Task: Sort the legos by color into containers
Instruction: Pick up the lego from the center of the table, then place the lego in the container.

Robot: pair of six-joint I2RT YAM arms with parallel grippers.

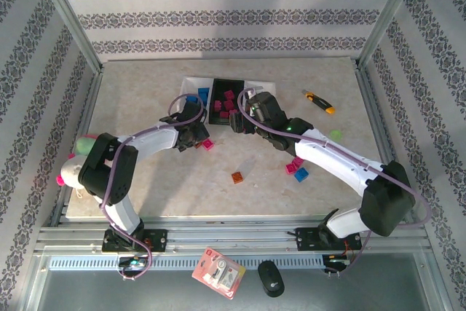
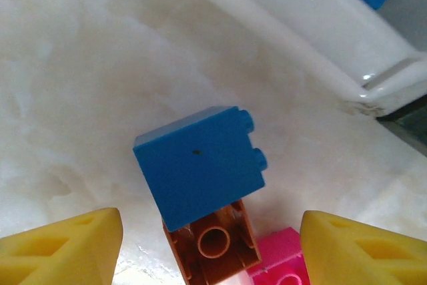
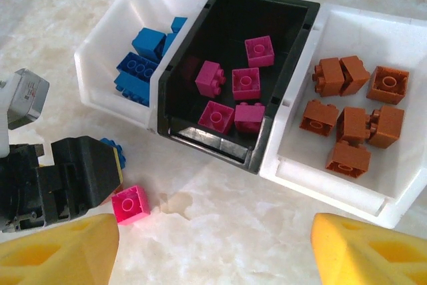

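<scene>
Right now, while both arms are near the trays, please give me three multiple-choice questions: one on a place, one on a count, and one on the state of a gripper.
1. Which tray holds orange-brown square plastic bricks?
A) the black one
B) the white one that holds blue bricks
C) the second white plastic tray

2. How many magenta-pink square bricks lie in the black rectangular plastic tray?
A) three
B) five
C) eight

3. How does the left gripper stand?
A) open, with a blue square brick between its fingers, untouched
B) shut on a brick
C) shut on nothing

Answers:
1 C: the right wrist view shows seven of them there, and no other colour.
2 B: five can be counted.
3 A: both yellow fingers stand clear of the brick.
</scene>
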